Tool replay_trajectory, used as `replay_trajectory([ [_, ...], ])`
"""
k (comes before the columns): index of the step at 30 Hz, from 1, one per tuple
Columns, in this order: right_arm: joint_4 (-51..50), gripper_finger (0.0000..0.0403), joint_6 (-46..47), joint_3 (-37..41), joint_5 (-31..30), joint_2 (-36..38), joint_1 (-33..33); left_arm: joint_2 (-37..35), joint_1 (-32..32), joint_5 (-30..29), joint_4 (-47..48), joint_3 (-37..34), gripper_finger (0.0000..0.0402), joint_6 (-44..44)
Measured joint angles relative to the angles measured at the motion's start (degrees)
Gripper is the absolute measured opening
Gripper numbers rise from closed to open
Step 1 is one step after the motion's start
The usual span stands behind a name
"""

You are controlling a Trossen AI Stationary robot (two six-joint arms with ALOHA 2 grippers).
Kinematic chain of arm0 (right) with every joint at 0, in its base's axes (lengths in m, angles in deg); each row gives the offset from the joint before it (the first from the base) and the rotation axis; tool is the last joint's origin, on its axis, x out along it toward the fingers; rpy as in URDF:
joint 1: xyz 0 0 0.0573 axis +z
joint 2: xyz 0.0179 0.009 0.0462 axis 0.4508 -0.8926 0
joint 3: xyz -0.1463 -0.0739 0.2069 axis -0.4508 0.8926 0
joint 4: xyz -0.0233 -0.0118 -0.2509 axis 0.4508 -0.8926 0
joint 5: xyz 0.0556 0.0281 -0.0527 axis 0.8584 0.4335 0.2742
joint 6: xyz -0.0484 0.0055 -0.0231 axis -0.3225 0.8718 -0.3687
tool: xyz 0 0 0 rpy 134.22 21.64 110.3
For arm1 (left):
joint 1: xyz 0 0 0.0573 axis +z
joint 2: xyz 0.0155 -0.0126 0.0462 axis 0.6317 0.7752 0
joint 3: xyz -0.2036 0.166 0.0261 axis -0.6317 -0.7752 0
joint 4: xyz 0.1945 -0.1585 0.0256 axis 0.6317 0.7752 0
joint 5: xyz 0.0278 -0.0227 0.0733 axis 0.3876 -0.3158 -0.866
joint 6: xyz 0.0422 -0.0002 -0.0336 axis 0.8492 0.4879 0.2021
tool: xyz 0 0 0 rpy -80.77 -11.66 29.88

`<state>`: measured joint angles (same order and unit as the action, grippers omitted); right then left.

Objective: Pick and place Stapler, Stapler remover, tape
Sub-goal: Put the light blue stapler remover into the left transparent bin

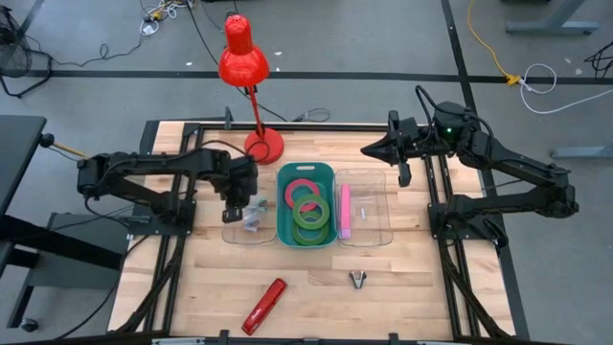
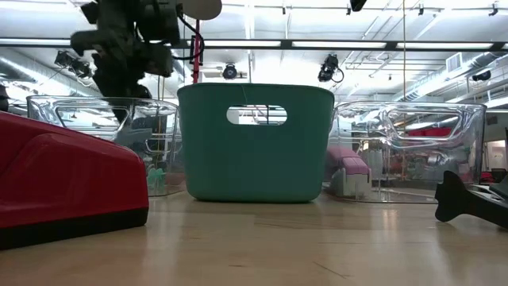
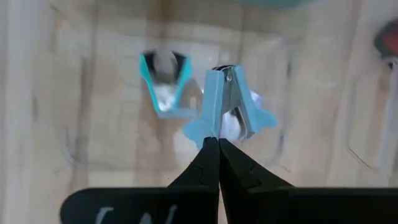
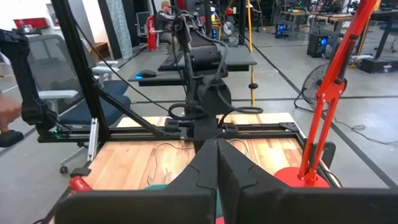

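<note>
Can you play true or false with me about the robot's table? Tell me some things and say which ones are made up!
1. The red stapler lies on the bare wood, outside every bin. True.
2. The green bin in the middle holds rolls of tape. True.
3. The left gripper is wide open. False: its fingers are pinched shut on a blue staple remover, above the left clear bin.
4. The red lamp stands on the floor. False: its base sits on the table, behind the bins.
5. The right gripper is reaching into the right clear bin. False: it is held up at the back of the table, shut and empty.
</note>
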<state>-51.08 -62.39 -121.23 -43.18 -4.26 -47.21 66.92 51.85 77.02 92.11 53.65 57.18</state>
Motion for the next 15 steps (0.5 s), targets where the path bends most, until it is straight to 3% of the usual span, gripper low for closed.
replay_trajectory([
  [6, 0.1, 0.0004, 0.5, 0.0, -0.1, -1.6, 0.0, 0.0, 2.2, -0.3, -5.4, -0.5, 0.0, 3.9],
  [15, 0.6, 0.0004, 0.5, 0.0, 0.1, -2.9, 0.0, 0.0, 3.7, -0.2, -5.6, -0.5, 0.0, 3.9],
])
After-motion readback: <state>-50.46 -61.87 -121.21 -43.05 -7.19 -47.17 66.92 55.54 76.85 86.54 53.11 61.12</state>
